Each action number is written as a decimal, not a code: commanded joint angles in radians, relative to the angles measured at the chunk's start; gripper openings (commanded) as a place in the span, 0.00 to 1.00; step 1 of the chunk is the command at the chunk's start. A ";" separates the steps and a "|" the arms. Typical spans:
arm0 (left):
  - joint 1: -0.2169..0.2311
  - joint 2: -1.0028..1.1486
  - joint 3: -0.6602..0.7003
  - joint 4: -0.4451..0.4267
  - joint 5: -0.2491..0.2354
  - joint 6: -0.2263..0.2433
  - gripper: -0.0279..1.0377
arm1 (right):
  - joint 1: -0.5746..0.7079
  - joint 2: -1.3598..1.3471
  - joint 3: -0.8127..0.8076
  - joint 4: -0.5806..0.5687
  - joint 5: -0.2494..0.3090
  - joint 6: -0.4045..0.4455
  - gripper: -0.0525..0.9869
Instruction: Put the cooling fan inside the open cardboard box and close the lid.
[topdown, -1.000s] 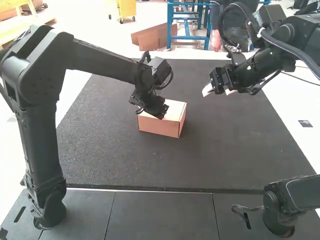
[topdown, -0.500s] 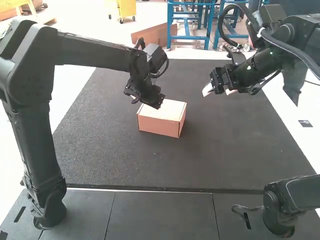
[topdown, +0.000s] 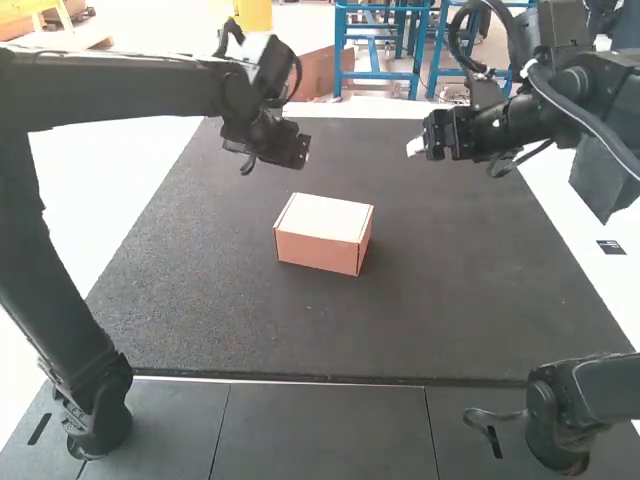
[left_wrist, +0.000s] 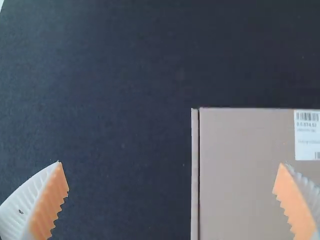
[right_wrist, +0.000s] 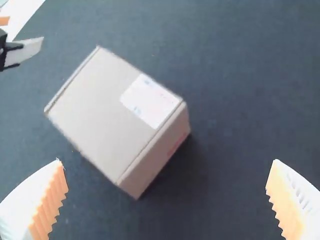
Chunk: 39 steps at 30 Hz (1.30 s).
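Box: cardboard, lid flaps shut, a white label on top; it stands on the black mat at the centre of the high view, touched by neither gripper. Left gripper: upper left of the box in the high view, apart from it, fingers spread wide and grasping nothing. Right gripper: upper right of the box, well apart from it, fingers likewise spread, nothing held.

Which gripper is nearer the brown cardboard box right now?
Left. The left gripper hovers above and just behind the left end of the brown cardboard box; the right gripper hangs farther off, behind its right end.
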 joint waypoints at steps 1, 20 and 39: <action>0.052 -0.124 -0.091 0.114 -0.005 0.061 0.94 | -0.067 -0.099 -0.089 0.148 0.053 0.008 0.92; 0.253 -0.771 -0.765 0.665 0.198 0.229 0.94 | -0.109 -0.369 -0.510 0.662 0.031 0.105 0.86; 0.320 -1.073 -1.122 1.019 0.173 0.285 0.94 | -0.314 -0.656 -0.807 0.822 -0.038 0.158 0.92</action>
